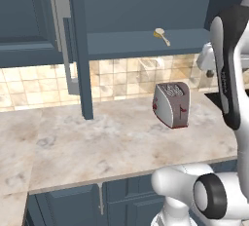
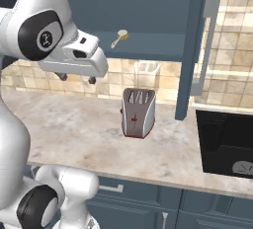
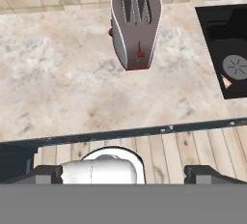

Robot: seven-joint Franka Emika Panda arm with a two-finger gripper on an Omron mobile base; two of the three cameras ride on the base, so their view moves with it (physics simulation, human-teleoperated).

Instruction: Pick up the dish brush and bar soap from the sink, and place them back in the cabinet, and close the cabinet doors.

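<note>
1. One item is already shelved: the small dish brush with round cream-yellow head and short tan handle [image 1: 161,35] lies on the flat inner shelf of the dark blue-grey upper wall cabinet [image 1: 126,42], above the red-and-silver toaster [image 1: 171,104]; its handle slants away from the head.
2. Black recessed sink [image 2: 225,141] sits in the beige marble bench [image 2: 74,124], to the toaster's right as seen from the right base camera. In the hand camera a pale wedge shows beside the round grey drain [image 3: 237,66]; too small to tell if it is the bar soap.
3. Claw [image 2: 76,79] hangs high over the bench, left of the toaster and on the far side of it from the sink, fingers pointing down, jaws spread wide, nothing between them.
4. Judgement: next move turns on crossing rightward past the toaster to the basin, then descending.
5. Tall blue-grey framed door with long silver bar handle [image 2: 195,50] stands open, between toaster and sink, a possible obstruction.
</note>
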